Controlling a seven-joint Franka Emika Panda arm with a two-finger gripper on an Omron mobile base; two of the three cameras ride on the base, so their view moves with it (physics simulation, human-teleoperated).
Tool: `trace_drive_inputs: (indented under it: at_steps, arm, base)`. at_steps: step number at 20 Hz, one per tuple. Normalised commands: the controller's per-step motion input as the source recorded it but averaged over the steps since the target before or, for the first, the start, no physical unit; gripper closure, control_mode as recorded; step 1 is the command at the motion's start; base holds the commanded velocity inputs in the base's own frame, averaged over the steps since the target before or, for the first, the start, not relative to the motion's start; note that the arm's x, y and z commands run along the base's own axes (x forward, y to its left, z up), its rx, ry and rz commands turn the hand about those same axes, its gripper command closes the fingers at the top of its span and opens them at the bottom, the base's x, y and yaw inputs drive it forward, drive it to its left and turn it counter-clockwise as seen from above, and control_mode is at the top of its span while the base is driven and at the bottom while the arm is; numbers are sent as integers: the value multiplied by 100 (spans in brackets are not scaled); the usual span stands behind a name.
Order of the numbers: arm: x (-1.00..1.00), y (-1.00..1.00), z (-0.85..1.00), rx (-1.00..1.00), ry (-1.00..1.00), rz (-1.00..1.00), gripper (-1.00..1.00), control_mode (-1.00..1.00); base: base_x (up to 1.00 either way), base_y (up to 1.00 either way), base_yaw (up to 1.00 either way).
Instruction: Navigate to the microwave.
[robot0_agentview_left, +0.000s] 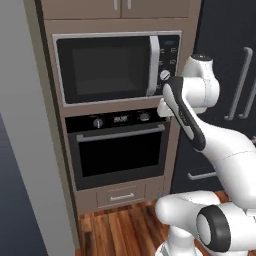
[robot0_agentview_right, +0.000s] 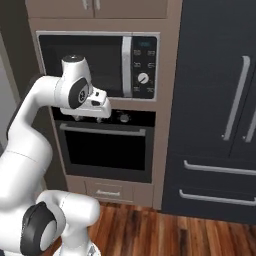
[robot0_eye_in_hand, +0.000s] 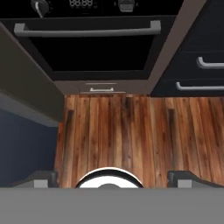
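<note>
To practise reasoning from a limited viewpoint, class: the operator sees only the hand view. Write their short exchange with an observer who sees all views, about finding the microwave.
Operator: I see an oven and wood floor. Where is the microwave?
Observer: The microwave sits directly above that oven.
Operator: Is its door open?
Observer: No, it is closed. Its vertical handle is on the door's right side.
Operator: What is to the right?
Observer: Tall dark doors with long vertical handles.

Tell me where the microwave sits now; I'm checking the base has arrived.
The microwave is built into the tall cabinet column straight ahead in both base views, directly above the wall oven and left of the dark fridge doors.
</note>
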Motion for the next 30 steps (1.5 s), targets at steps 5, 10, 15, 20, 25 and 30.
trace_drive_inputs:
  at_steps: [5, 10, 15, 20, 25, 30]
  arm:
    - [0, 0, 0, 0, 0, 0, -100, 100]
    - [0, 0, 0, 0, 0, 0, -100, 100]
    - [0, 0, 0, 0, 0, 0, -100, 100]
    - [0, 0, 0, 0, 0, 0, -100, 100]
    - [0, 0, 0, 0, 0, 0, -100, 100]
    - [0, 0, 0, 0, 0, 0, -100, 100]
  base:
    - [42, 47, 0]
    - [55, 42, 0]
    - [61, 9, 0]
    - [28, 3, 0]
    - [31, 12, 0]
    - [30, 13, 0]
